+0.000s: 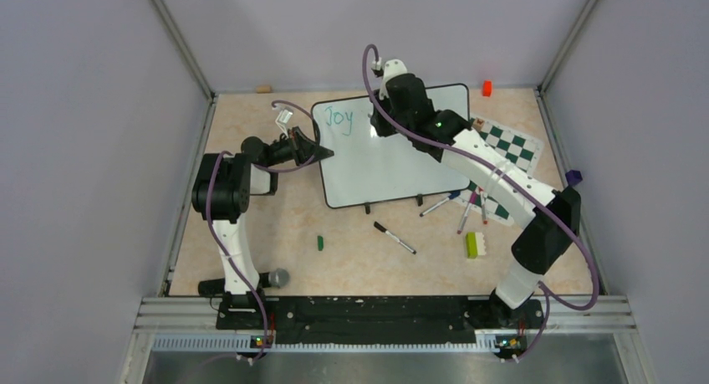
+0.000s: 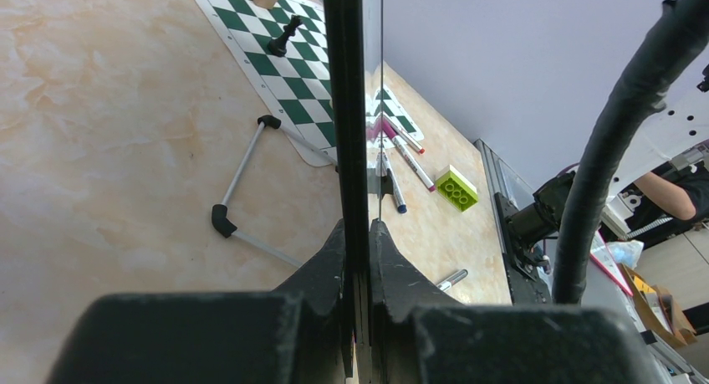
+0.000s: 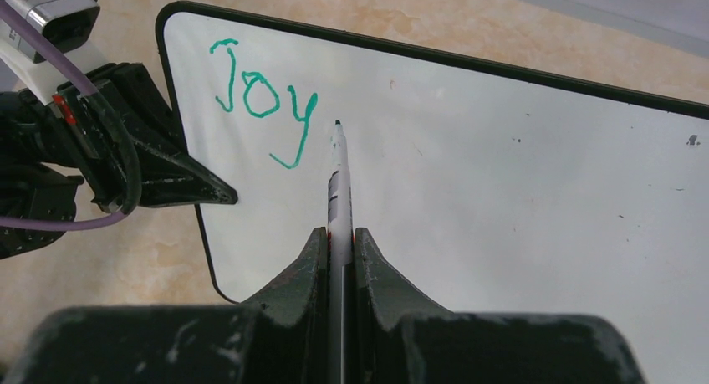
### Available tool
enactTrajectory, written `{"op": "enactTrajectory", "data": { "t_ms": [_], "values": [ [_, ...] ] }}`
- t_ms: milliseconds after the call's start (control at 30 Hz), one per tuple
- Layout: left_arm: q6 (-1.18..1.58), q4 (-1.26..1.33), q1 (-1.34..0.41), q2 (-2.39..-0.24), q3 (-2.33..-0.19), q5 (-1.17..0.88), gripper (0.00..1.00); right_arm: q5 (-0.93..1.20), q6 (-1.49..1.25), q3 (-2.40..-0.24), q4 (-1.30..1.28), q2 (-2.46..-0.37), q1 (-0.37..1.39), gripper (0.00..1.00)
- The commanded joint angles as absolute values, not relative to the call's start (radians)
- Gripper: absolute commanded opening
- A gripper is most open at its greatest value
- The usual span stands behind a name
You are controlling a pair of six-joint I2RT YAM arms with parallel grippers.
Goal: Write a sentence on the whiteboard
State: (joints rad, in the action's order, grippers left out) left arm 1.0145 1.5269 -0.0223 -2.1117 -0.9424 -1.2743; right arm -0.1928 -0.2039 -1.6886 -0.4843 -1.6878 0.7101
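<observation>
— Where is the whiteboard?
— I see the whiteboard (image 1: 385,166) on the far middle of the table (image 1: 351,258), between my two arms, with its small black feet on the edge nearest me. The chess mat (image 1: 512,146) lies just beside its right end.
— Your left side?
— My left gripper (image 2: 358,233) is clamped on the board's left edge. In the wrist view both fingers press against the thin black frame.
— And the right?
— My right gripper (image 3: 339,233) is closed around a marker (image 3: 338,171) that points out over the board's upper left part. Its dark tip sits just right of the "y"; I cannot tell whether it touches the surface.
— What is written?
— Of the sentence (image 3: 263,95), only "Joy" shows, in teal-green near the top left corner.
— Anything else?
— Loose pens (image 1: 393,238) and a lime-green brick (image 1: 472,244) lie on the table near the board's feet.
</observation>
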Motion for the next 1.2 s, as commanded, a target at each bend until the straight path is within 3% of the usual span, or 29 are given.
{"op": "enactTrajectory", "data": {
  "t_ms": [0, 1167],
  "values": [
    [0.879, 1.618, -0.055, -2.118, -0.915, -1.436, 0.0, -0.22, -0.191, -1.742, -0.432, -1.7, 0.703, 0.0],
    [0.888, 1.617, -0.057, -2.126, -0.925, -1.441, 0.0, -0.338, -0.162, -1.847, -0.481, -1.826, 0.701, 0.0]
  ]
}}
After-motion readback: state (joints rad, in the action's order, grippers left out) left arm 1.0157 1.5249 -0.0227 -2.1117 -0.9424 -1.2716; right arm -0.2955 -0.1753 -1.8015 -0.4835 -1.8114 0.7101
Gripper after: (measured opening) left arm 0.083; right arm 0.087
